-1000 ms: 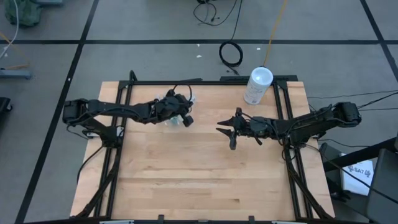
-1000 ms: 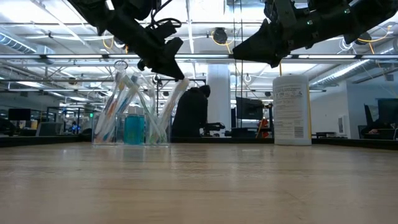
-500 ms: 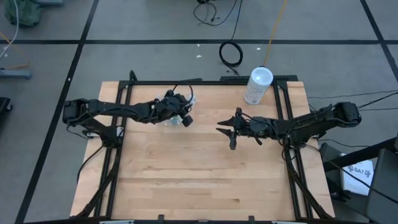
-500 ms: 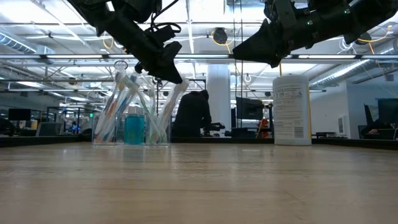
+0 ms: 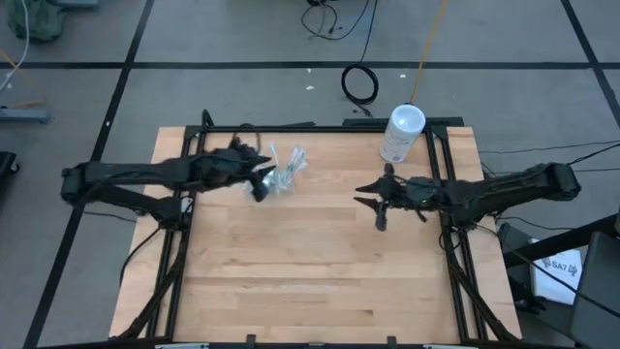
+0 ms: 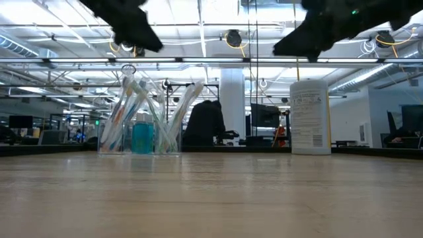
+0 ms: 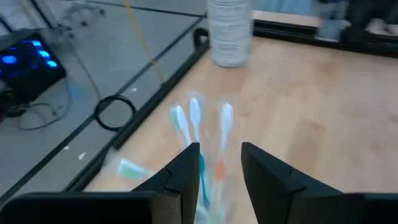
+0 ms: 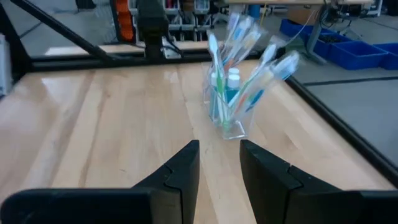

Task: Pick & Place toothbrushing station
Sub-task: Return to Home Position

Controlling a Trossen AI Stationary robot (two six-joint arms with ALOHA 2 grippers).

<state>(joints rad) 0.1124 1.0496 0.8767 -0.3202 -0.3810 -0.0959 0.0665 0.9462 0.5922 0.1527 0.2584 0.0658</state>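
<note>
The toothbrushing station (image 5: 283, 173) is a small clear cup with several toothbrushes leaning out of it and a white-capped blue bottle inside. It stands upright on its base on the far left part of the table, also seen in the low view (image 6: 142, 122). My left gripper (image 7: 219, 152) is open, raised and just left of the station (image 7: 198, 124), touching nothing. My right gripper (image 8: 219, 148) is open over the table's right half, pointing toward the station (image 8: 231, 93) from a distance.
A white cylindrical canister (image 5: 402, 131) stands at the far right corner of the wooden table (image 5: 310, 281). A black frame rail runs along the table's sides. A coiled cable (image 5: 359, 83) lies on the floor beyond the far edge.
My left gripper has pulled away from the station, toward the table's left edge and upward; the station stands where it was. My right gripper has drawn back toward the right edge and risen a little.
</note>
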